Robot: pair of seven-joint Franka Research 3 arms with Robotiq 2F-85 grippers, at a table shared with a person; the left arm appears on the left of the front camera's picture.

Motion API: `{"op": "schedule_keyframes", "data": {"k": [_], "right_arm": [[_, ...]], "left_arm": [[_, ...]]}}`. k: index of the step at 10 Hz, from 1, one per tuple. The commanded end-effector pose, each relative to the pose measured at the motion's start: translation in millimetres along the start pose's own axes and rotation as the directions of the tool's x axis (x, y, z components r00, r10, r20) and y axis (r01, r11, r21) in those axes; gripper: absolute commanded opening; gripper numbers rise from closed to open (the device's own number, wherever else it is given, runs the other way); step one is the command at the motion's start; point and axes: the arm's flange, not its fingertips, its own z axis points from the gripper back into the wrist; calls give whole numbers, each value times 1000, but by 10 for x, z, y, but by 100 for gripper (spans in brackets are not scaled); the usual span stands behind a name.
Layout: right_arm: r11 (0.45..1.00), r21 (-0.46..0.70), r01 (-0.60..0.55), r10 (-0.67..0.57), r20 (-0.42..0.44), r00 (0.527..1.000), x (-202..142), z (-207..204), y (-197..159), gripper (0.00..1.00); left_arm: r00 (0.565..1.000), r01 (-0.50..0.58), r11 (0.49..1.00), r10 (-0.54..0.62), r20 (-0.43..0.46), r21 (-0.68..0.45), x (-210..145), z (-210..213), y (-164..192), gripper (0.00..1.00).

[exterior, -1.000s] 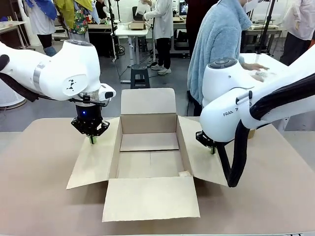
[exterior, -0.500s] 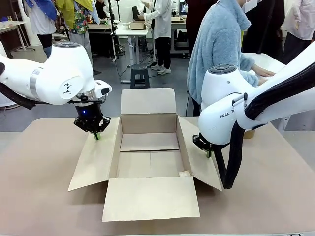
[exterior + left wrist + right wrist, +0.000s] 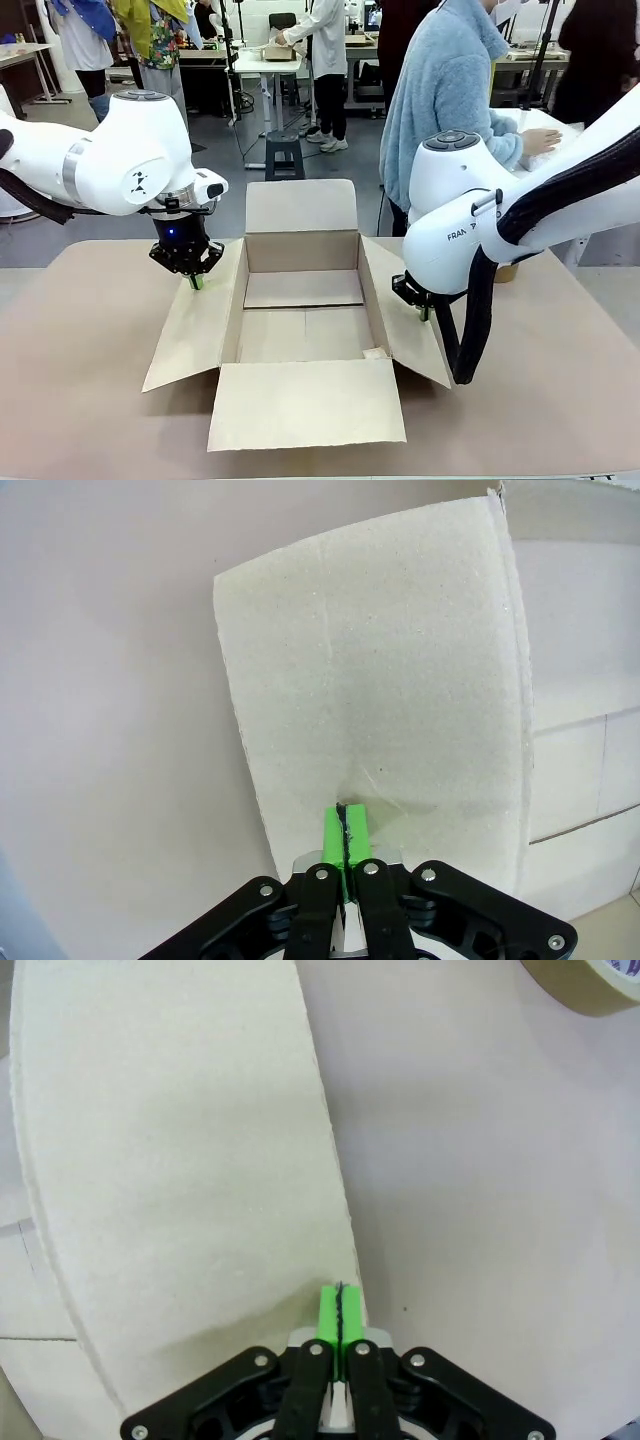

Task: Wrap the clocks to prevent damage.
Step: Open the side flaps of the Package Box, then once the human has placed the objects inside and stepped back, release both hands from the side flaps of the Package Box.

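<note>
No clocks are in view. An open cardboard box [image 3: 303, 300] sits mid-table with its flaps spread. My left gripper [image 3: 195, 282] is shut, and its green tips press on the box's left flap [image 3: 190, 330]. In the left wrist view the left gripper [image 3: 345, 818] has its pads together, denting the flap [image 3: 370, 680]. My right gripper [image 3: 424, 313] is shut too, touching the right flap [image 3: 400, 300]. The right wrist view puts the right gripper [image 3: 340, 1302] at the outer edge of that flap [image 3: 180, 1160]. Neither gripper holds anything.
A person in a light blue fleece [image 3: 445, 90] stands beyond the table, hand [image 3: 545, 140] on white material at a side table. A roll of brown tape [image 3: 590, 980] lies on the table right of the box. The front flap [image 3: 305, 405] lies flat toward me.
Both grippers have shifted slightly toward the box, and the side flaps have tilted down a little. The person's hand has moved to the right.
</note>
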Motion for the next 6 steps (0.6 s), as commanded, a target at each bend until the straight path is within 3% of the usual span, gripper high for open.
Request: {"op": "schedule_keyframes", "data": {"k": [1,6], "right_arm": [[1000,-17,1,-1,4,1000,-11,0,-1,1],[1000,-17,1,-1,4,1000,-11,0,-1,1]], "left_arm": [[1000,10,1000,-10,-2,11,24,5,-13,0],[1000,10,1000,-10,-2,11,24,5,-13,0]]}}
